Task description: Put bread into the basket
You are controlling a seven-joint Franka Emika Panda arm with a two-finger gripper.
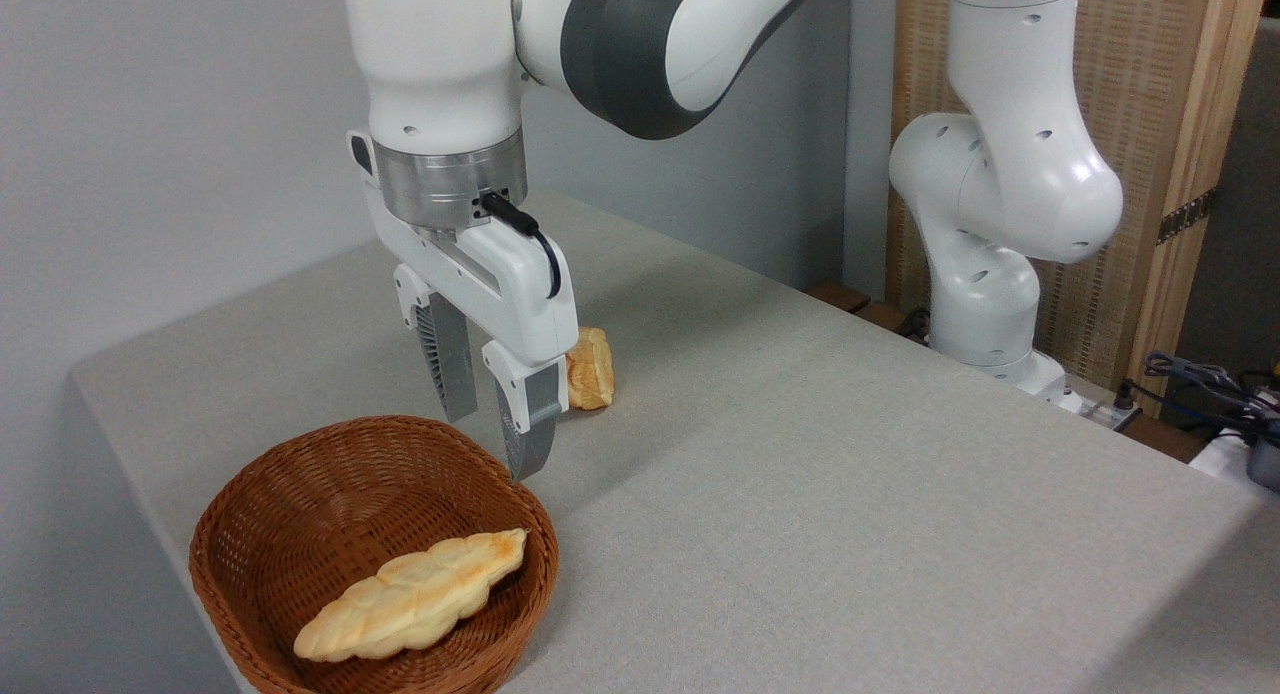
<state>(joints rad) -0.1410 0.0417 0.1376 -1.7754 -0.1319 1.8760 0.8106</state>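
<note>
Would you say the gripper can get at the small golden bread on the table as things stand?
Probably yes. The gripper hangs open and empty above the basket rim, and the bread lies just behind it on bare table. Nothing stands beside it; the long braided loaf is in the basket.

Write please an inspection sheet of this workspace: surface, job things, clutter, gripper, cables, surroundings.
Surface: grey table, bare apart from the items below.
Job things: bread on the table behind the gripper, partly hidden; basket at the front left corner, holding a long loaf.
Clutter: nothing seen.
Gripper: gripper open, empty, above the basket's far rim.
Cables: black cable at the wrist; loose wires at the right, off the table.
Surroundings: grey wall, wooden panel behind the arm base.
</note>
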